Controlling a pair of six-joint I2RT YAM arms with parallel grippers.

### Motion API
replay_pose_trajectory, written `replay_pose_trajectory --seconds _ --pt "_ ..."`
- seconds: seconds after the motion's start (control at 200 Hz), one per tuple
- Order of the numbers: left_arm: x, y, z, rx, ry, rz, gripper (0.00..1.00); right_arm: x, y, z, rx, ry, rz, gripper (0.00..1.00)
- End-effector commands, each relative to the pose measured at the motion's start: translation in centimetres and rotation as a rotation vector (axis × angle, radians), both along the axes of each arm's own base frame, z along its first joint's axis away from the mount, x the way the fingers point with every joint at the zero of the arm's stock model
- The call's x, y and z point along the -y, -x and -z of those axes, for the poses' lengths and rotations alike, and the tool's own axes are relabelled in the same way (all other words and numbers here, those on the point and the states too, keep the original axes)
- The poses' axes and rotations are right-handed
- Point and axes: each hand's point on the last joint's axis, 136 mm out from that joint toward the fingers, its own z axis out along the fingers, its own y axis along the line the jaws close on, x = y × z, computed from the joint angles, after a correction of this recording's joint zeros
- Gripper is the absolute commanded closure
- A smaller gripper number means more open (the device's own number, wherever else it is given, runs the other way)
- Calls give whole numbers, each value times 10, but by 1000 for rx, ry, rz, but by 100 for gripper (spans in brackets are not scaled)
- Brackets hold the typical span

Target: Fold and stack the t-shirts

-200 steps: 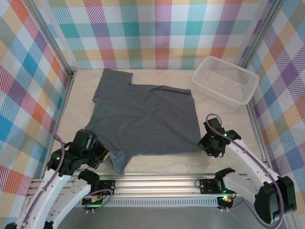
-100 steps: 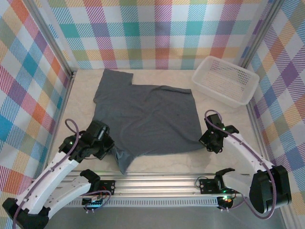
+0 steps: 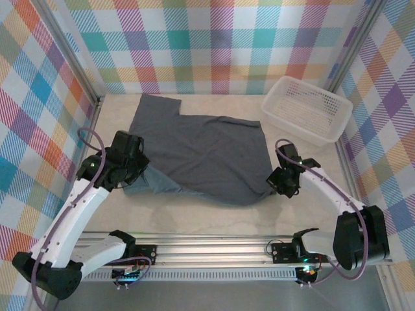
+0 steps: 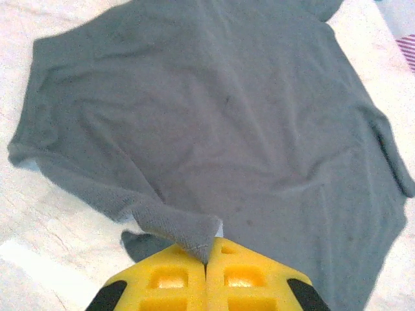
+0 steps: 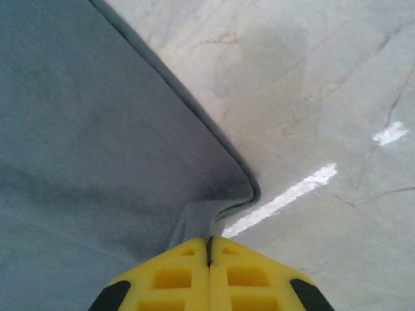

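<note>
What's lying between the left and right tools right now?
The t-shirt, in the top view: left tool and right tool each pinch a near corner.

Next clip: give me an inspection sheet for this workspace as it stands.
Surface: pale marble-look table, bare along the near edge.
Job's things: one dark grey t-shirt, near hem lifted and partly folded over.
Clutter: white basket, far right, empty.
Pincers: left pincer shut on the t-shirt's near left edge; right pincer shut on its near right corner.
Cables: purple cable looped along each arm.
Surroundings: plaid walls, aluminium frame.
</note>
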Motion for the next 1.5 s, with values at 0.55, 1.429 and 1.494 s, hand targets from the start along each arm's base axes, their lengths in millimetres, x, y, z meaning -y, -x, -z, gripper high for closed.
replay_pose_trajectory --seconds 0.55,1.429,1.494 --pt "-38 -105 -3 19 -139 50 100 5 -87 -2 19 26 58 100" --pt "-45 -178 41 -87 -230 149 100 3 -124 12 2 45 41 100" --pt "-48 -180 46 -103 -249 145 100 3 -126 13 1 46 41 100"
